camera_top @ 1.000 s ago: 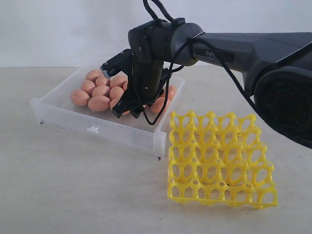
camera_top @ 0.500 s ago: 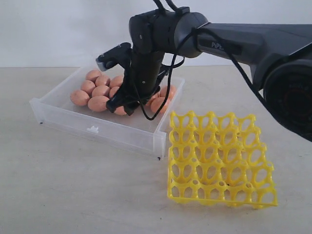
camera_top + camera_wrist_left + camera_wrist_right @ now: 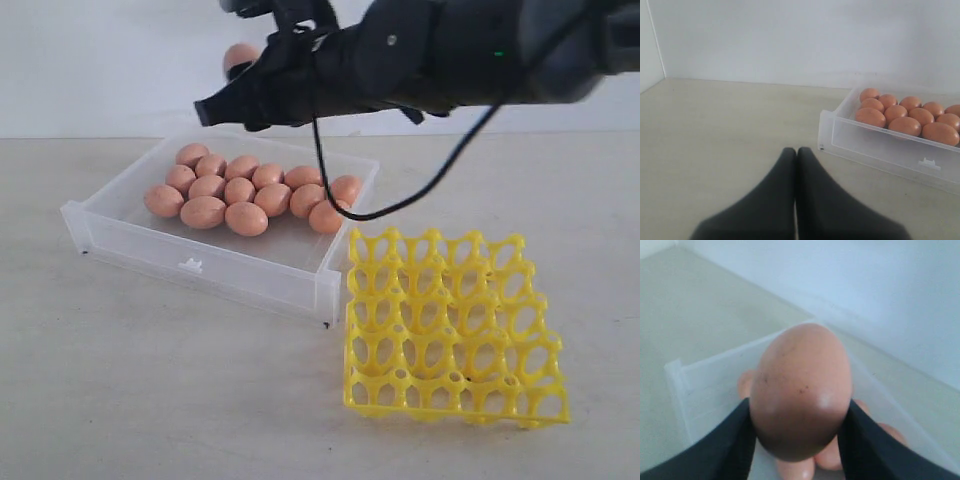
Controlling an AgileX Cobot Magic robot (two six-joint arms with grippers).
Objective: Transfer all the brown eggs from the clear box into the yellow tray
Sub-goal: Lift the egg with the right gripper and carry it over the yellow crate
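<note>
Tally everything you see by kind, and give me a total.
Shallow clear plastic box: 1
Smooth orange-brown oval eggs: 16, 15 in that box, 1 in the right claw
Bright yellow lattice plastic egg tray: 1
Total: 18

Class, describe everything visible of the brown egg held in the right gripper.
The smooth, orange-brown oval egg has a faintly glossy shell with a few tiny dark specks and no visible cracks. The right gripper clamps it between two black fingers pressing on opposite sides. It hangs in the air above the clear plastic box, touching nothing else.
</note>
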